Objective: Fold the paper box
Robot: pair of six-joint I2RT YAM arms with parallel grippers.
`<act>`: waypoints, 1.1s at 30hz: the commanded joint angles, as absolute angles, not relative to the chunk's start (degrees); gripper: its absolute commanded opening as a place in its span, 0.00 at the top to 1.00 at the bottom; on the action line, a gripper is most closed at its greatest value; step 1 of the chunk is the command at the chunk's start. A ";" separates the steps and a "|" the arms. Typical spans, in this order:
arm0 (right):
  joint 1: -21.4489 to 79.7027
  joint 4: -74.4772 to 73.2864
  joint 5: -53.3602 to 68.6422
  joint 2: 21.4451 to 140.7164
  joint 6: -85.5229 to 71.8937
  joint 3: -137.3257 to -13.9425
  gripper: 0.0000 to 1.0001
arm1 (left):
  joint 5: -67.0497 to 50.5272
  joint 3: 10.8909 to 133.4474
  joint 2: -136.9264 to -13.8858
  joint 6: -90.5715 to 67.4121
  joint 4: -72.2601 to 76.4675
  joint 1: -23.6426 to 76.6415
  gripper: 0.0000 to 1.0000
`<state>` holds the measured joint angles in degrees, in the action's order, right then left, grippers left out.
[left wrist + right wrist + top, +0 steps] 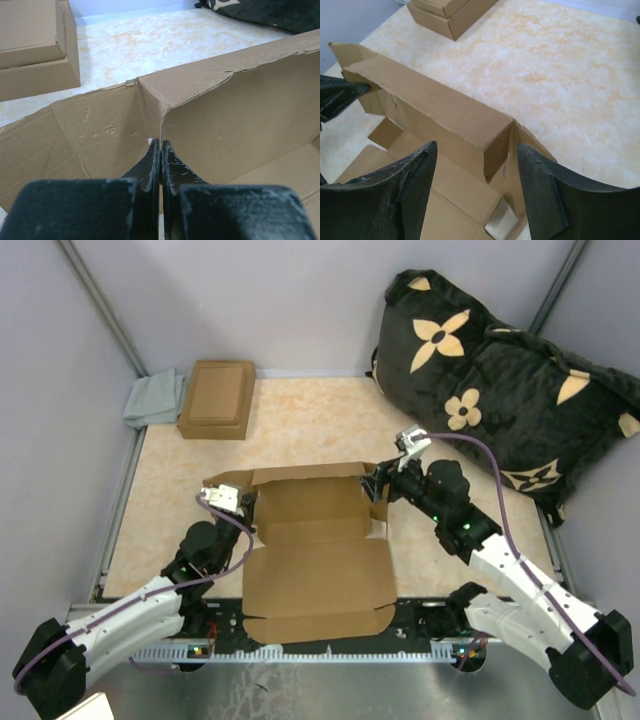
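I see the paper box (315, 560), plain tan cardboard, half folded on the near middle of the desk (300, 420), with its back wall raised. My left tool (160, 142) is closed, its tips at the left rear corner. My right tool (476, 146) stands open around the right end of that wall. The desk is beige and marbled, between grey walls (300, 300). A black cushion (500, 380) with beige flowers lies far right.
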<state>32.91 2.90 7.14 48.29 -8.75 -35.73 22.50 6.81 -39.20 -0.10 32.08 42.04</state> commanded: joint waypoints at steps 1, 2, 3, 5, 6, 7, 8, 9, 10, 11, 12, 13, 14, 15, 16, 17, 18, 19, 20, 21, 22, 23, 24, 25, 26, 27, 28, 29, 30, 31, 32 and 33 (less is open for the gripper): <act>33.40 1.06 8.37 50.48 -11.94 -43.09 0.36 | 22.85 8.76 -38.82 0.12 32.78 42.45 1.00; 33.40 0.15 9.65 51.73 -13.20 -44.62 0.37 | 22.83 8.82 -38.90 0.25 32.84 42.45 1.00; 33.40 -0.69 10.62 53.21 -14.27 -46.54 0.37 | 22.85 8.73 -39.00 0.20 32.99 42.45 1.00; 33.40 -3.51 11.00 56.42 -15.39 -49.59 0.39 | 22.91 8.58 -39.11 0.39 33.38 42.45 1.00; 33.40 -5.16 9.99 58.13 -15.46 -51.10 0.39 | 22.98 8.48 -39.10 0.35 33.44 42.50 1.00; 33.41 -7.51 8.62 59.60 -15.47 -52.21 0.40 | 23.02 8.44 -39.10 0.31 33.41 42.53 1.00; 33.40 -8.99 7.49 61.16 -15.31 -53.17 0.40 | 23.03 8.46 -39.02 0.35 33.40 42.54 1.00; 33.40 -9.85 6.65 61.81 -14.88 -53.50 0.41 | 23.10 8.46 -38.96 0.33 33.32 42.54 1.00; 33.40 -10.27 5.99 62.05 -14.67 -53.46 0.42 | 23.11 8.41 -38.73 0.35 33.31 42.54 1.00; 33.40 -10.77 5.41 61.94 -14.30 -53.18 0.43 | 23.22 8.50 -38.64 0.37 33.24 42.54 1.00; 33.40 -11.00 5.05 61.65 -13.96 -52.70 0.43 | 23.28 8.46 -38.59 0.43 33.16 42.54 1.00; 33.40 -11.09 5.00 60.99 -13.64 -52.10 0.44 | 23.37 8.57 -38.57 0.44 33.09 42.58 1.00; 33.40 -11.14 5.35 60.36 -13.12 -51.67 0.45 | 23.36 8.62 -38.63 0.49 33.12 42.61 1.00; 33.40 -11.24 5.65 59.77 -12.77 -51.19 0.46 | 23.38 8.68 -38.73 0.49 33.18 42.61 1.00; 33.40 -11.42 6.08 59.24 -12.44 -50.82 0.47 | 23.38 8.70 -38.94 0.48 33.33 42.63 1.00; 33.42 -11.96 6.36 58.92 -12.06 -50.73 0.47 | 23.38 8.70 -39.27 0.52 33.58 42.63 1.00; 33.40 -12.69 6.41 58.69 -11.86 -50.81 0.48 | 23.33 8.89 -39.61 0.52 33.65 42.58 1.00; 33.40 -13.32 6.43 58.51 -11.67 -50.88 0.48 | 23.31 9.04 -39.86 0.54 33.66 42.62 1.00; 33.40 -13.88 6.42 58.41 -11.42 -50.89 0.49 | 23.29 9.15 -40.16 0.53 33.73 42.63 1.00; 33.40 -14.33 6.37 58.29 -11.24 -50.72 0.50 | 23.27 9.24 -40.31 0.43 33.81 42.63 1.00; 33.42 -14.73 6.36 58.20 -10.98 -50.53 0.51 | 23.25 9.31 -40.40 0.38 33.83 42.63 1.00; 33.40 -15.03 6.38 58.11 -10.72 -50.26 0.52 | 23.27 9.45 -40.43 0.43 33.88 42.63 1.00; 33.40 -15.17 6.40 58.10 -10.58 -49.89 0.54 | 23.29 9.41 -40.41 0.44 33.92 42.63 1.00; 33.40 -15.20 6.41 57.98 -10.43 -49.51 0.56 | 23.32 9.49 -40.43 0.44 34.00 42.58 1.00; 33.40 -15.20 6.48 57.94 -10.30 -49.09 0.58 | 23.42 9.57 -40.45 0.43 34.01 42.62 1.00; 33.40 -15.08 6.64 57.98 -10.25 -48.79 0.59 | 23.33 9.71 -40.55 0.47 34.08 42.63 1.00; 33.40 -14.96 6.68 58.13 -10.13 -48.51 0.61 | 23.37 9.82 -40.66 0.59 34.10 42.67 1.00; 33.40 -14.87 6.62 58.29 -10.04 -48.32 0.62 | 23.38 9.88 -40.81 0.63 34.10 42.69 1.00; 33.40 -14.84 6.45 58.60 -10.02 -48.22 0.62 | 23.38 9.97 -40.89 0.74 34.10 42.71 1.00; 33.40 -14.79 6.27 58.95 -10.05 -48.17 0.62 | 23.37 9.99 -40.94 0.80 34.10 42.71 1.00; 33.40 -14.83 6.32 59.38 -10.02 -48.23 0.62 | 23.38 10.02 -40.94 0.80 34.10 42.71 1.00; 33.40 -14.72 6.33 59.71 -10.09 -48.27 0.62 | 23.40 10.02 -40.96 0.74 34.06 42.71 1.00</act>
